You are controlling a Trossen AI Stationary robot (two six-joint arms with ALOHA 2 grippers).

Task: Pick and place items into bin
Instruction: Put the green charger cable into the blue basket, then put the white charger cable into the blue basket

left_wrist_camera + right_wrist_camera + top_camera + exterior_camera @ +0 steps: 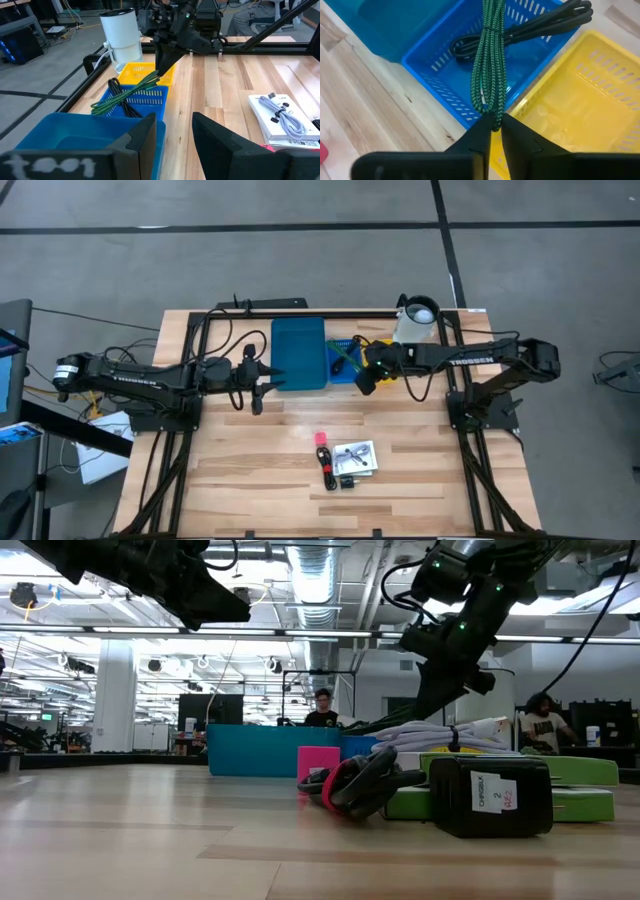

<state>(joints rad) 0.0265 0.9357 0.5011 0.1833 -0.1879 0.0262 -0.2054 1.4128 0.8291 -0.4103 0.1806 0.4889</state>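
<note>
Right tool point(495, 131) sits over the seam between the blue basket point(440, 75) and the yellow basket point(580, 105), fingers nearly together and pinching the end of a green braided cable point(490, 65). That cable runs from the fingertips across the blue basket and over a black cable point(540, 25) coiled inside it. In the high view the right tool point(368, 376) is at the back of the surface point(250, 480), just beside the white jug point(415, 320).

Left tool point(262, 372) hangs at the near edge of the teal bin point(298, 352), fingers partly apart with nothing between them. The left wrist view shows the same gap point(172, 135) over the bin's rim point(75, 130).

Items not yet binned lie well apart from the baskets, toward the front middle of the surface: a small pink-red piece point(321, 438), a bundled black cable with a red tie, a white card point(355, 457) with a coiled grey cable point(285, 112) on it, and a small black block point(348, 481).

Beyond the surface, the low view shows people seated in the room point(322, 708).
</note>
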